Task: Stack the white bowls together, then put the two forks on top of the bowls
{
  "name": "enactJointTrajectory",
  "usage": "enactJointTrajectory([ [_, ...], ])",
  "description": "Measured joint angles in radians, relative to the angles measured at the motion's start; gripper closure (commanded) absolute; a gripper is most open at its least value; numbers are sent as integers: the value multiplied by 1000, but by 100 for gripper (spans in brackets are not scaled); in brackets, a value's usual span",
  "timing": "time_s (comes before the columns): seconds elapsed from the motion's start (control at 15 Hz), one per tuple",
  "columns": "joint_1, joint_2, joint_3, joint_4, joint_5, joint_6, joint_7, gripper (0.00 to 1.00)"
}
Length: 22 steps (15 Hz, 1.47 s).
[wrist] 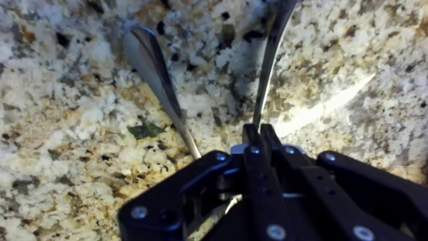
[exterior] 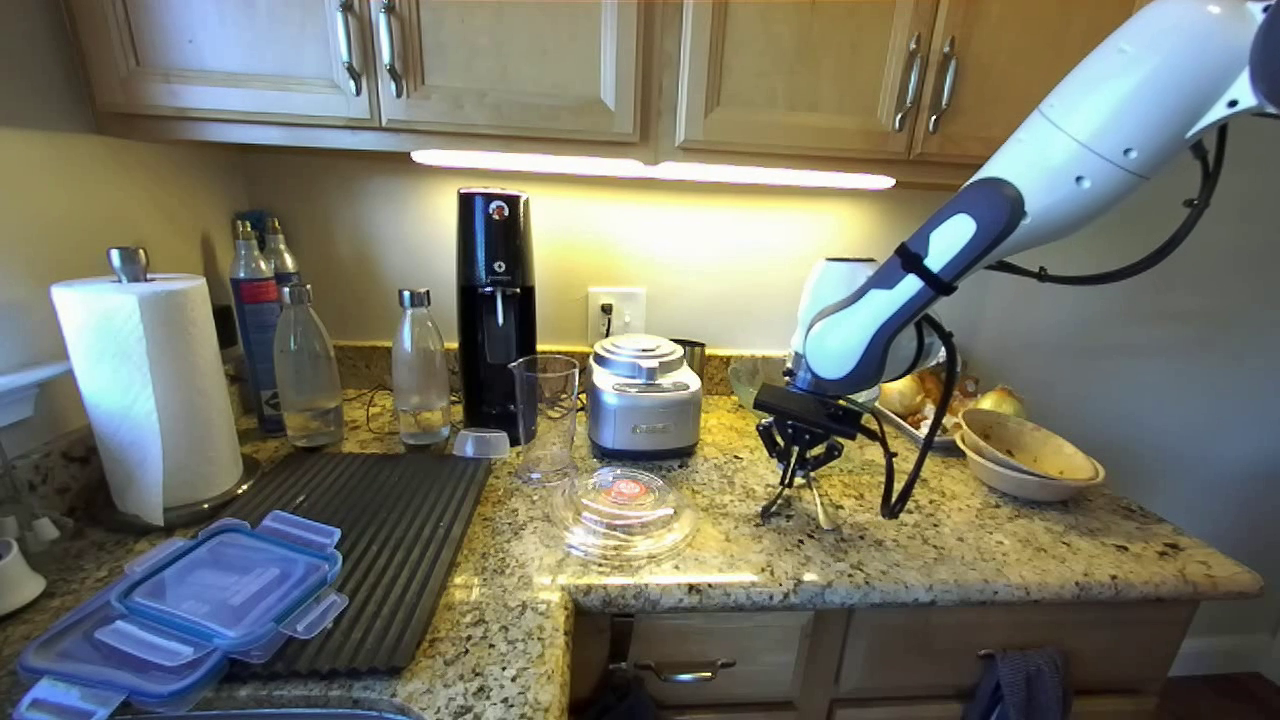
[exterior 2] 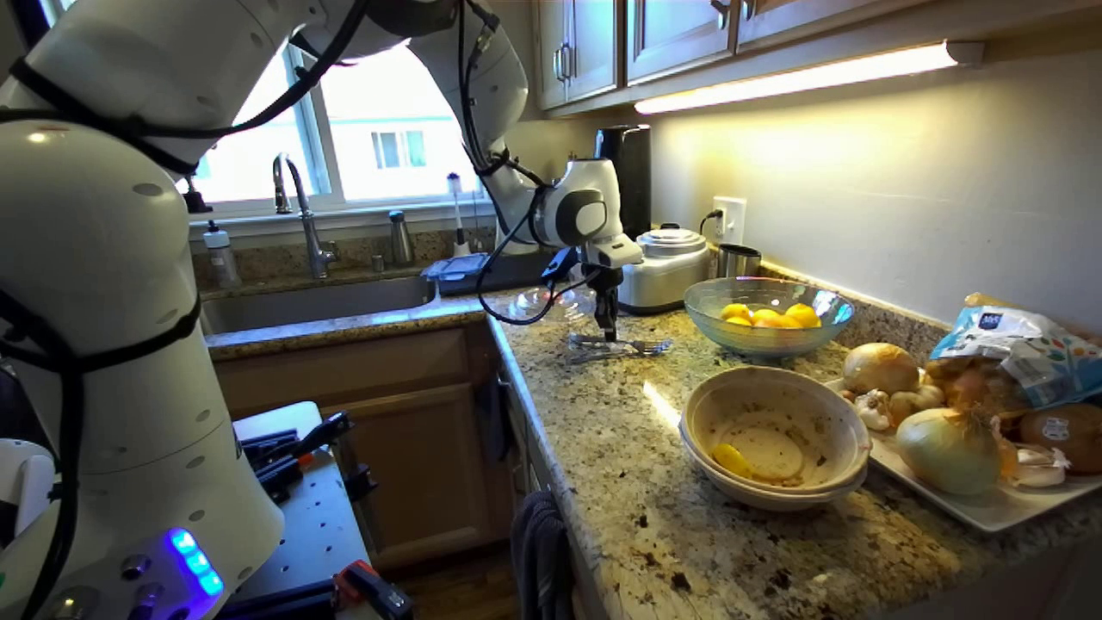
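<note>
At a kitchen counter [exterior 2: 594, 448], a robotic gripper [wrist: 257, 129], jaws all but together, pinches 1 silvery fork [wrist: 269, 63] by its thin shaft while a 2nd fork [wrist: 169, 98] lies at an angle beside it. Each looks light, stiff and slick, likely to swivel in so narrow a grip; mid-shaft, near the balance point, seems the surest hold. Near the onions [exterior 2: 947, 452], the upper white bowl [exterior: 1035, 440] rests tilted inside the lower white bowl [exterior: 1025, 487]; they look rigid and apt to chip.
</note>
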Motion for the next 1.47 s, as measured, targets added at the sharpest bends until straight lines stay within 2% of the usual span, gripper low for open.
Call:
enactJointTrajectory([
  [0.47, 24, -102, -14, -13, -133, -114, -1, 92],
  [0.53, 24, -108, -11, -13, -138, -127, -1, 67],
  [0.6, 23, -110, -7, -13, -139, -135, -2, 67],
  [0.8, 23, -103, 2, -14, -138, -146, 2, 51],
  [1.27, 11, -39, -5, -13, -97, -103, 120, 5],
  [1.47, 0, -8, -5, -13, -49, -46, 145, 0],
])
